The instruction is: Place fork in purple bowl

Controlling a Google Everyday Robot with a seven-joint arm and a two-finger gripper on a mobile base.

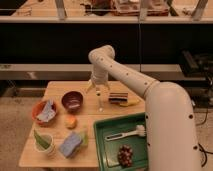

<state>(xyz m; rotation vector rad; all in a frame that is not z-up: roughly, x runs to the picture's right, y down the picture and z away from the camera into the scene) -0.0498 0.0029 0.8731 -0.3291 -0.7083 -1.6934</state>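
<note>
The slim silver fork (100, 104) lies on the wooden table (55, 91), just right of the purple bowl (73, 100). The bowl is dark maroon with a paler inside and holds nothing I can see. My gripper (97, 90) hangs pointing down directly above the fork's far end. Its fingers are spread open, with nothing between them. The white arm reaches in from the right foreground and hides part of the table's right side.
An orange-red bowl with a blue-grey cloth (45, 111) sits left of the purple bowl. An orange fruit (71, 121), a white cup (44, 142) and a blue sponge (72, 144) are in front. A banana with a dark bar (120, 99) lies right of the fork. The green tray (102, 131) holds a white brush (128, 134) and grapes (125, 155).
</note>
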